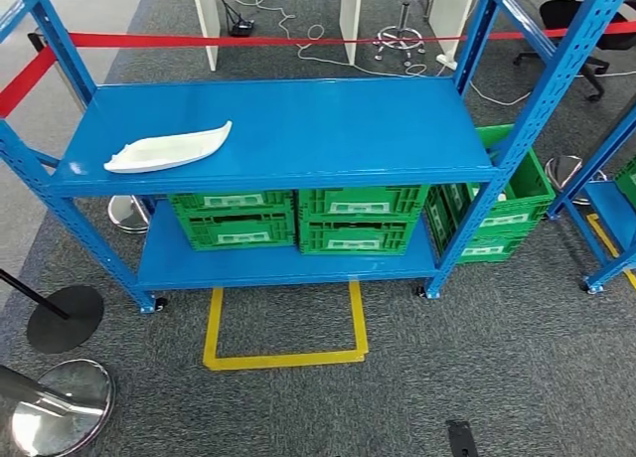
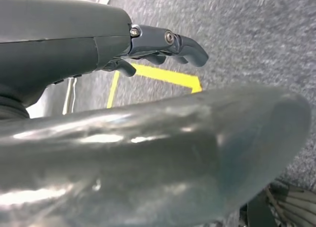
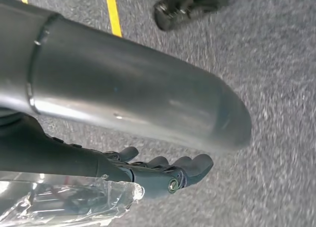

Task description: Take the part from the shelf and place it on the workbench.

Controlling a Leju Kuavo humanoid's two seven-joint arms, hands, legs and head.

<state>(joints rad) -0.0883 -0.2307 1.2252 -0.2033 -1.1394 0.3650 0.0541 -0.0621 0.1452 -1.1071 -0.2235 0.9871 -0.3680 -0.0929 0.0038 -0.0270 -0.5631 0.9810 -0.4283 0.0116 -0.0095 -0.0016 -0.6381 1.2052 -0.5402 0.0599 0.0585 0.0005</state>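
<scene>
We see the white part [image 1: 169,149] lying flat on the top board of the blue shelf [image 1: 300,129], toward its left end, with bare blue board all around it and nothing touching it. On the lower board, under the top one, sit two stacks of green crates [image 1: 296,219] side by side, and more green crates stand on the carpet just beyond the shelf's right post. A yellow taped outline [image 1: 288,356] marks the grey carpet in front of the shelf. Red tape [image 1: 262,41] runs across behind the shelf, and two round stanchion bases [image 1: 64,402] stand on the floor at the near left. Our left hand [image 2: 164,47] hangs above the carpet near the yellow line, its dark fingers stretched out with slight gaps between them and nothing in its grasp. Our right hand [image 3: 164,172] likewise hangs over the carpet, fingers extended and a little apart, holding nothing, with a piece of clear plastic wrap [image 3: 67,202] beside the wrist.
</scene>
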